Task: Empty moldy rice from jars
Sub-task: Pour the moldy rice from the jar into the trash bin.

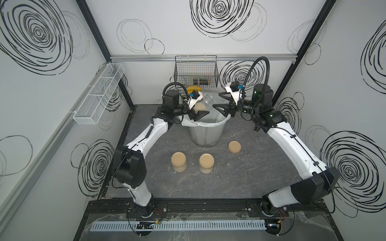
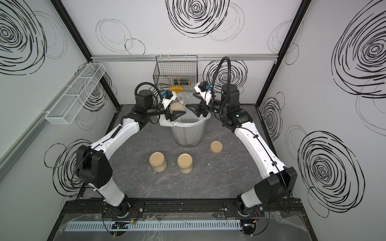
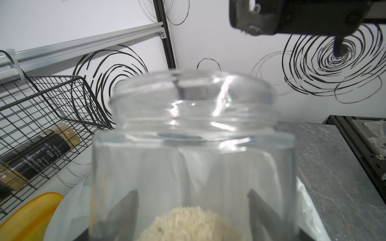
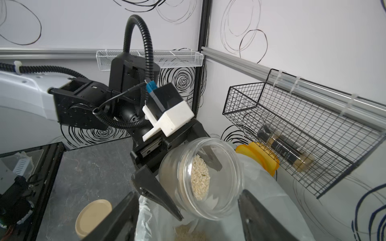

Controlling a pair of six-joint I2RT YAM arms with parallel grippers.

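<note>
In both top views the left claw (image 1: pixel 199 111) grips the uncapped jar (image 1: pixel 205 99) tilted over the bin (image 1: pixel 208 125), mouth toward 2 o'clock, beside the spread, empty right claw (image 1: pixel 216 101).

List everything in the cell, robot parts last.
table: one, dark grey, cell floor
bin: one, grey mesh, white-lined, back of the table
open jar: one, clear, held tilted above the bin
rice: beige, a heap in the open jar, more inside the bin
lidded jars: two, clear with tan lids, upright in front of the bin
loose lid: one, tan, flat on the table
black basket: one, back wall
bottle: one, dark label, lying in the black basket
white shelf: one, side wall
yellow thing: one, behind the bin, unclear what
left gripper: black, shut on the open jar
right gripper: black, open, empty
</note>
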